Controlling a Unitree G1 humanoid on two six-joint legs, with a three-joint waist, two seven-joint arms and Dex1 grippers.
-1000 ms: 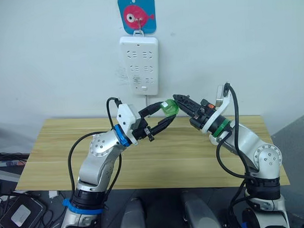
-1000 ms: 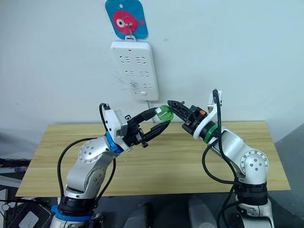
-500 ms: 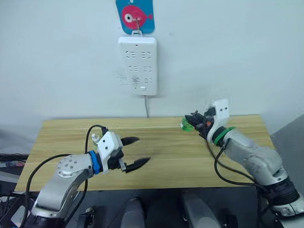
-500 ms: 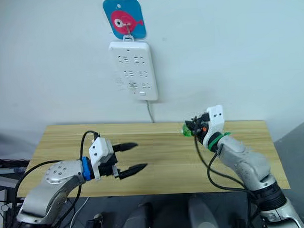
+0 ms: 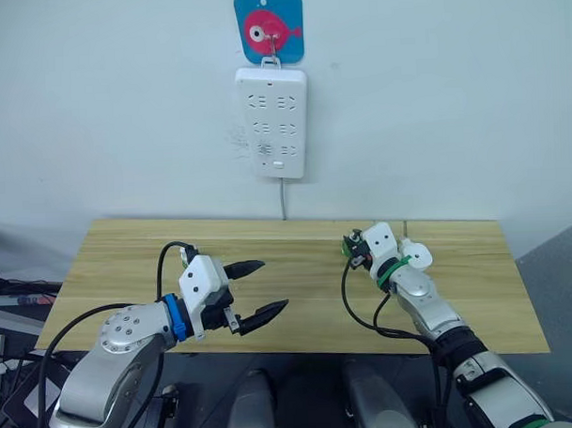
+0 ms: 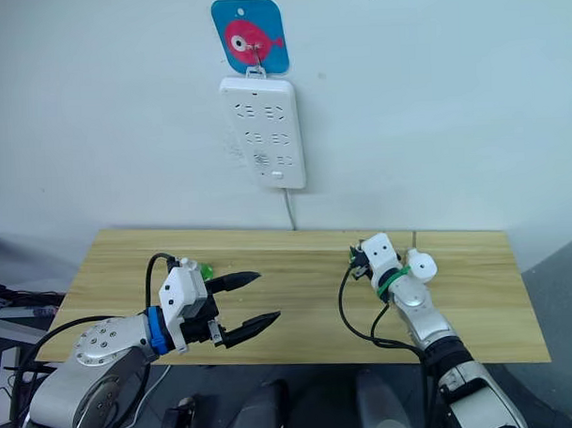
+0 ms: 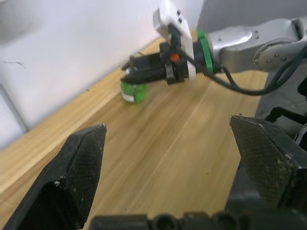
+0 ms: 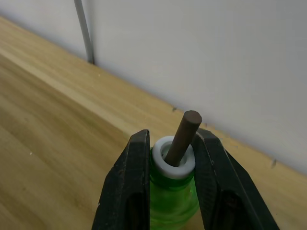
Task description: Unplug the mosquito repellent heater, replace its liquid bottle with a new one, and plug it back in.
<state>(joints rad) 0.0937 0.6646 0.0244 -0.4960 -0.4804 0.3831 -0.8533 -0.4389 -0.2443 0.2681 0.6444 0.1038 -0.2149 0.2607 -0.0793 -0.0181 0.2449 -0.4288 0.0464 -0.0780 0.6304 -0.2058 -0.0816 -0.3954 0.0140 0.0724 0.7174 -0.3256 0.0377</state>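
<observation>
Holding the green bottle (image 8: 171, 201) by its neck between my right gripper's (image 8: 170, 158) fingers, I had it upright with its base on the table (image 5: 298, 298) near the back edge, wick up, probably to set it aside. My left gripper (image 5: 254, 292) hung spread and empty over the front of the table, well apart from it. The heater (image 5: 417, 256) lay just beside my right wrist. Half a second before, the bottle was in the air above the table; a second before, both grippers met at it below the power strip (image 5: 271, 121).
</observation>
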